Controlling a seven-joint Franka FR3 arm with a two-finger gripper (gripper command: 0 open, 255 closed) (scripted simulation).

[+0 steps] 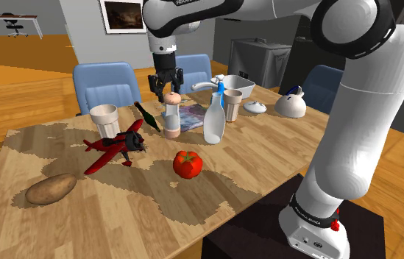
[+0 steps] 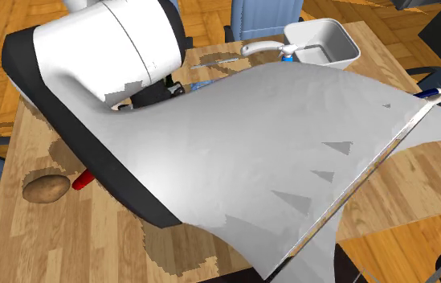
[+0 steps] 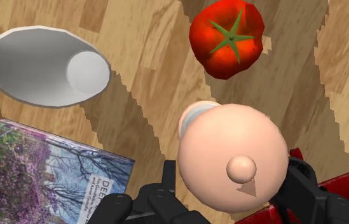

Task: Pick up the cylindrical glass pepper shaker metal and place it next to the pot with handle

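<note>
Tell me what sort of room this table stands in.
Probably a dining room in a house: a wooden table with a blue chair drawn up to it, a white kettle and a cup on it, and a framed picture on the wall.

— What does the arm [image 1: 369, 110] look like?
— Glossy white shells, rounded and thick, with dark grey joints [image 1: 349, 22] between them. Just above the stand [image 1: 266, 228], its foot wears a black band [image 1: 312, 213] with small white lettering and a red mark beside it.
— And at the end farthest from the stand?
— Dark capital letters on a white segment, then an all-black gripper [image 1: 165, 88], blocky, with two slim fingers [image 3: 166, 184].
</note>
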